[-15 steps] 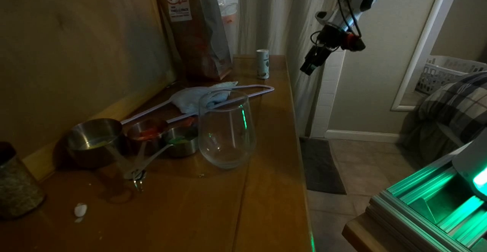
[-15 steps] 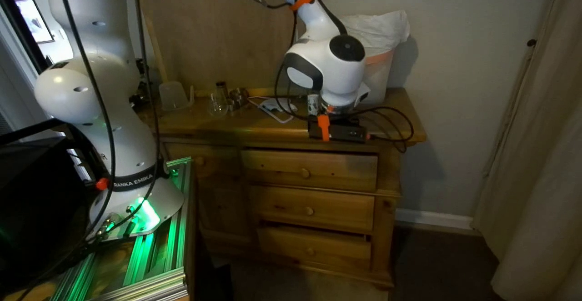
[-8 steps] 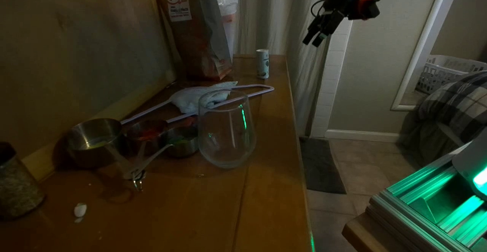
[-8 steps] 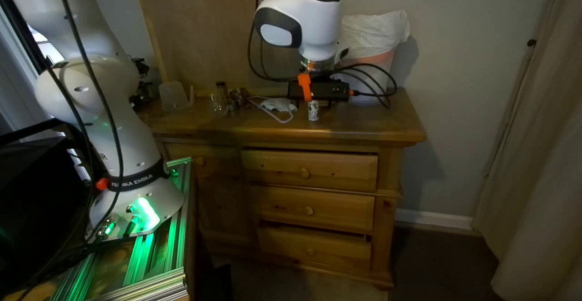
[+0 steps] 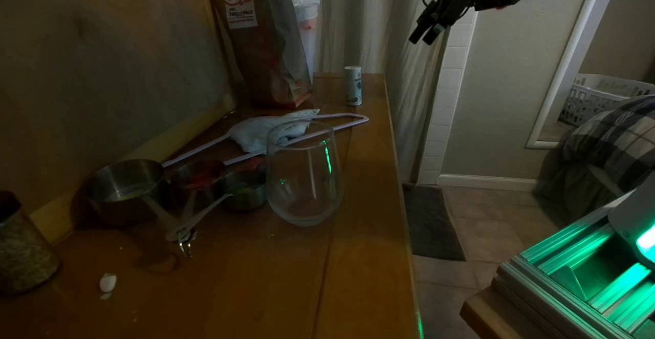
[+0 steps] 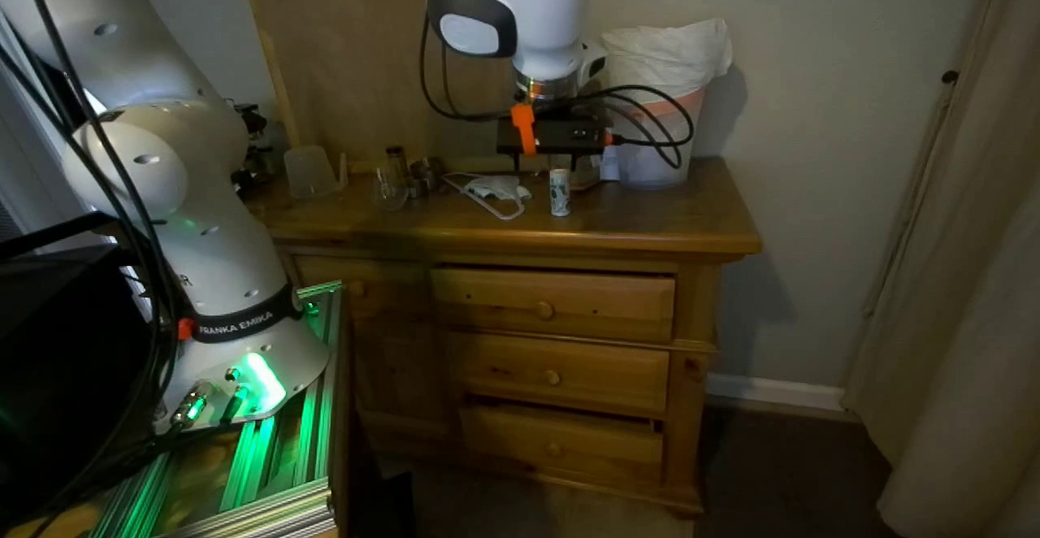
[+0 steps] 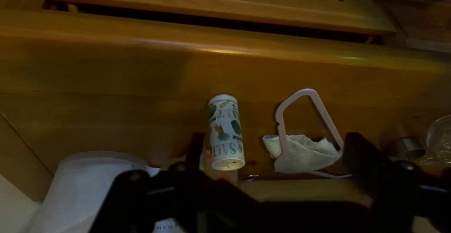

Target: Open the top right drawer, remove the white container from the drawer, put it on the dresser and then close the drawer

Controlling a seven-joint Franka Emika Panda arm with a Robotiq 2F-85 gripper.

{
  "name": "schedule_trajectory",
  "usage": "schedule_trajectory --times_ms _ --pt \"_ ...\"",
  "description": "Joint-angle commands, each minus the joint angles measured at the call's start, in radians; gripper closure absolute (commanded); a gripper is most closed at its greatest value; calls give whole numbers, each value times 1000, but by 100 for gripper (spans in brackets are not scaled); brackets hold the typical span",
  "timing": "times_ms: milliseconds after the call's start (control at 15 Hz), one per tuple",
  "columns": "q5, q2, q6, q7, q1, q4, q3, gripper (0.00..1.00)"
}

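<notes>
The gripper (image 5: 422,40) hangs higher than the top of the dresser (image 6: 650,225), its two fingers (image 7: 366,166) spread apart. In the wrist view they appear as dark, blurred forms, with the white container (image 7: 227,131) and a pale hanger (image 7: 320,106) in the line of sight between them. The white container, a small cylinder printed with vegetables and the word SALT, stands upright on the dresser in both exterior views, apart from the fingers and nearer the front edge than the wall. Beneath it, the top right drawer (image 6: 496,302) stands slightly pulled out, a dark gap running along its upper edge; the bottom drawer (image 6: 561,450) shows a similar gap.

A whitish cloth (image 5: 276,131) overlaps the hanger. Behind, a brown paper bag (image 5: 261,47) stands by the wall, with a whitish bucket (image 6: 658,160) near the dresser's end. Farther off, a clear glass (image 5: 305,185) stands upright beside three metal cups (image 5: 125,211) whose handles converge, and a jar (image 5: 23,249) lies at the margin of an exterior view. Outermost, the arm's white base (image 6: 252,278) glows green at its foot.
</notes>
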Motion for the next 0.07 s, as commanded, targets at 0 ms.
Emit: schedule_trajectory --times_ms 0 --pt "-4 -1 0 3 15 0 -15 0"
